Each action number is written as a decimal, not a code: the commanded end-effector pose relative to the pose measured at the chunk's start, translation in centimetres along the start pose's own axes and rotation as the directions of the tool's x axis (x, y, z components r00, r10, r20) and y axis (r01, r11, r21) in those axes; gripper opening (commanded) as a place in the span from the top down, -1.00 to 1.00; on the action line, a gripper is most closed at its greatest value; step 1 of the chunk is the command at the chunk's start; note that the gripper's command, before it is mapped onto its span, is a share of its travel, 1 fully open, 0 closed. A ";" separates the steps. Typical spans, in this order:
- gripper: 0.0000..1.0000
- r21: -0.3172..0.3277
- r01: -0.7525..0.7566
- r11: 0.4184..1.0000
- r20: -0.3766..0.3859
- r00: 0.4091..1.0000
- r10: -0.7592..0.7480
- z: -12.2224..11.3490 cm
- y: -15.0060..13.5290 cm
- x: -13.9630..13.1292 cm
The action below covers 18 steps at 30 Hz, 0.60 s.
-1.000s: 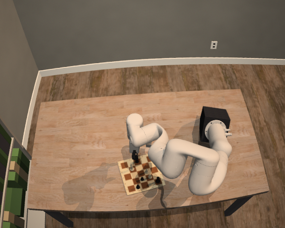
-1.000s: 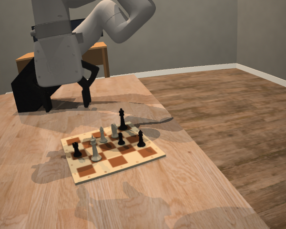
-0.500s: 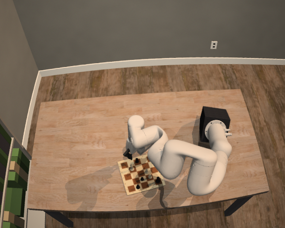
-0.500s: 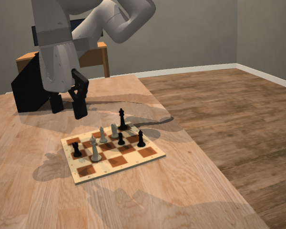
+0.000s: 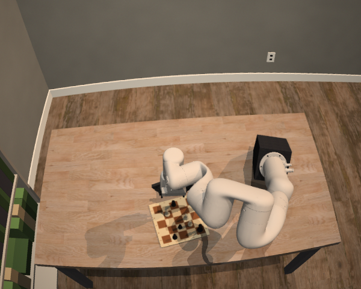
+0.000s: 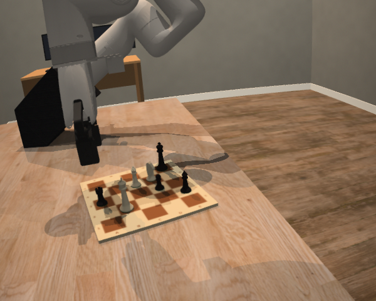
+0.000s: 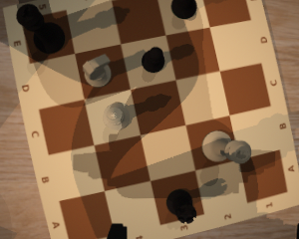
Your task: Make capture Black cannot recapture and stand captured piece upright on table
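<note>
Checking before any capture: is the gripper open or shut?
Open: the gripper hangs above the table behind the board, holding nothing.

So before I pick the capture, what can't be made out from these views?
- Top view: the arm covers the board's upper right corner; pieces too small to identify.
- Wrist view: the frame's top edge cuts off the board's far row; the claw's open fingers barely show at the bottom edge.
- Exterior view: edge letters on the board too small to read; the claw shows side-on, one finger hiding the other.
</note>
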State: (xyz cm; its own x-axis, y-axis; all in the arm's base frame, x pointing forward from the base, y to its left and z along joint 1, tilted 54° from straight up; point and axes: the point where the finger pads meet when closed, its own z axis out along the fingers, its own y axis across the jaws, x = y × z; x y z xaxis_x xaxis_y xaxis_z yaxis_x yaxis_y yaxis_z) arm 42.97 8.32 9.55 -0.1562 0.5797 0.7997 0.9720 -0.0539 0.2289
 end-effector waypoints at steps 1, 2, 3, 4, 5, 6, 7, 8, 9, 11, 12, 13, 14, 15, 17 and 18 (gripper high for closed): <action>-1.00 0.020 -0.274 0.961 0.024 0.962 0.274 -0.1 0.1 -0.1; -1.00 0.021 -0.309 0.951 0.025 0.951 0.308 -0.1 0.1 -0.1; -1.00 0.022 -0.342 0.940 0.027 0.940 0.341 -0.1 0.1 -0.1; -1.00 0.023 -0.379 0.925 0.030 0.925 0.378 -0.1 0.1 -0.1; -1.00 0.025 -0.420 0.907 0.034 0.907 0.419 -0.1 0.1 -0.1; -1.00 0.028 -0.462 0.886 0.038 0.887 0.461 -0.1 0.1 -0.1; -1.00 0.031 -0.503 0.864 0.043 0.864 0.501 -0.1 0.1 -0.1; 0.23 0.035 -0.542 0.840 0.050 0.840 0.540 -0.1 0.1 -0.1; 0.23 0.037 -0.562 0.827 0.054 0.827 0.559 -0.1 0.1 -0.1; 0.23 0.037 -0.562 0.827 0.054 0.827 0.559 -0.1 0.1 -0.1; 0.23 0.037 -0.562 0.827 0.054 0.827 0.559 -0.1 0.1 -0.1; 0.23 0.037 -0.562 0.827 0.054 0.827 0.559 -0.1 0.1 -0.1; 0.23 0.037 -0.562 0.827 0.054 0.827 0.559 -0.1 0.1 -0.1; 0.23 0.037 -0.562 0.827 0.054 0.827 0.559 -0.1 0.1 -0.1; 0.23 0.037 -0.562 0.827 0.054 0.827 0.559 -0.1 0.1 -0.1; 0.23 0.037 -0.562 0.827 0.054 0.827 0.559 -0.1 0.1 -0.1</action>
State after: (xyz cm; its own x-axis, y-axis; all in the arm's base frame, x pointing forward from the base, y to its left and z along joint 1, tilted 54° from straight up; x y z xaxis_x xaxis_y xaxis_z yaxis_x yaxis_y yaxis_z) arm 43.00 8.41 9.50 0.4121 0.4942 0.7655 0.9029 -0.3338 -0.2707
